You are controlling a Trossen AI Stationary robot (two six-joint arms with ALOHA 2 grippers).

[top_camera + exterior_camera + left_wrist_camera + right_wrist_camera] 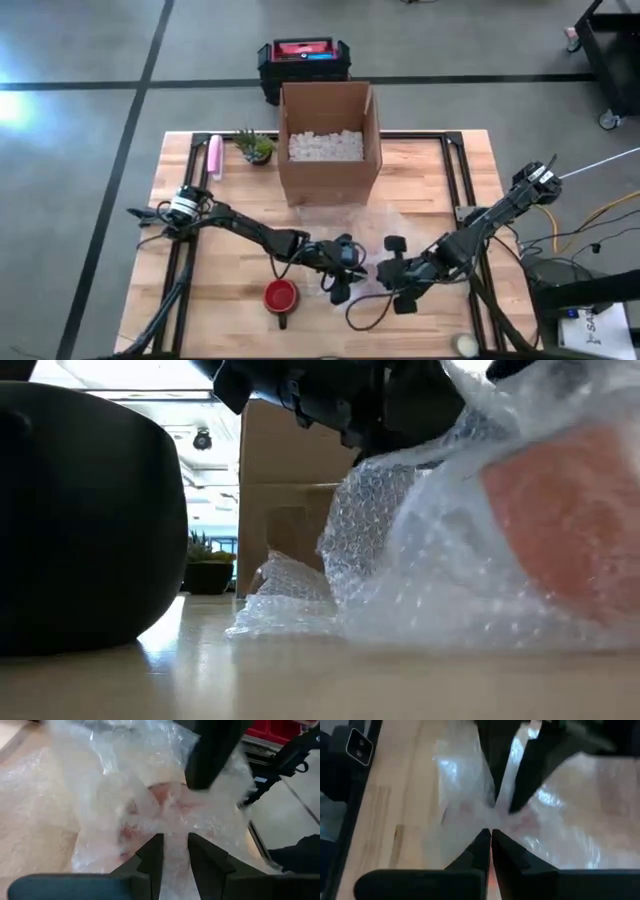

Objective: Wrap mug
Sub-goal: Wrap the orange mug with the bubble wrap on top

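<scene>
A sheet of clear bubble wrap (385,225) lies bunched at mid-table, in front of the box. My left gripper (350,272) and my right gripper (386,272) meet over its near part, both shut on it. A reddish-orange rounded shape (570,530) shows through the wrap in the low view and, fainter, in the left wrist view (160,802). What it is cannot be told. A red mug (281,297) stands upright and bare on the table to the left of the grippers, handle toward the near edge. My left gripper pinches a gathered fold of the bubble wrap (175,837) between its two fingers, coming from the table's left. The wrap rises bunched beyond the fingers. My right gripper has its two fingertips closed on the wrap (492,822), coming from the table's right, close to the left gripper's fingers (520,775). The sheet's lower folds (290,615) rest on the table.
An open cardboard box (328,140) of white packing peanuts stands at the far middle, with a small plant (255,147) and a pink object (214,155) to its left. A pale roll (463,344) lies near right. A dark rounded thing (80,510) fills the low view's left.
</scene>
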